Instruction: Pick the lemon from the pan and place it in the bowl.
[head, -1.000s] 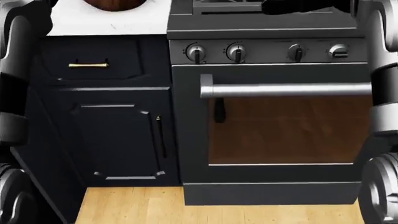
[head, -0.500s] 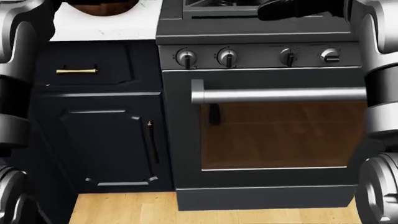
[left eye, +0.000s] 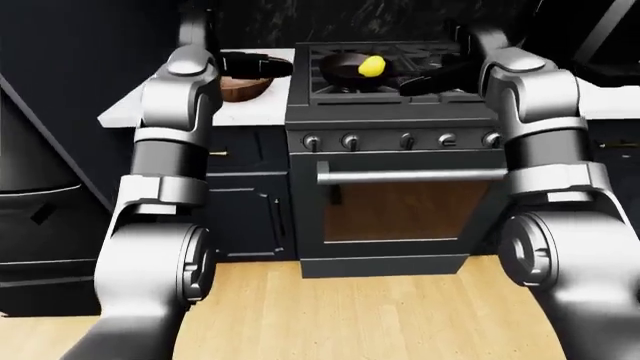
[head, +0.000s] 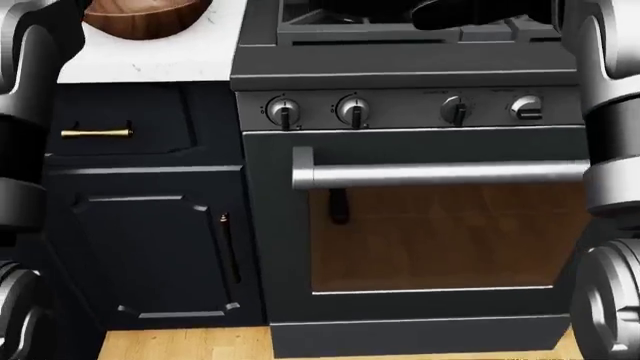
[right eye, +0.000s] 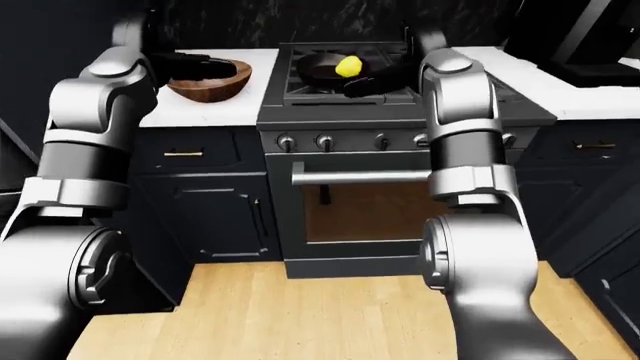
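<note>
The yellow lemon (right eye: 348, 66) lies in the dark pan (right eye: 316, 70) on the stove's left burner near the top of the right-eye view. The brown wooden bowl (right eye: 208, 82) stands on the white counter (right eye: 200, 111) left of the stove. My left hand (right eye: 196, 67) hovers over the bowl's rim, fingers stretched out and empty. My right hand (right eye: 376, 81) reaches over the stove just right of the pan, a little short of the lemon, open and holding nothing. In the head view only the bowl's lower edge (head: 145, 21) and the right hand (head: 470, 13) show.
The stove's knob row (head: 350, 111) and the oven door handle (head: 440, 174) fill the head view. Dark cabinets with brass handles (head: 96, 133) stand to the left. Another white counter (right eye: 560, 82) runs right of the stove. Wooden floor (right eye: 330, 307) lies below.
The whole head view has slid down and to the left, so the camera has moved. More of the bowl and stove top now shows at the top edge.
</note>
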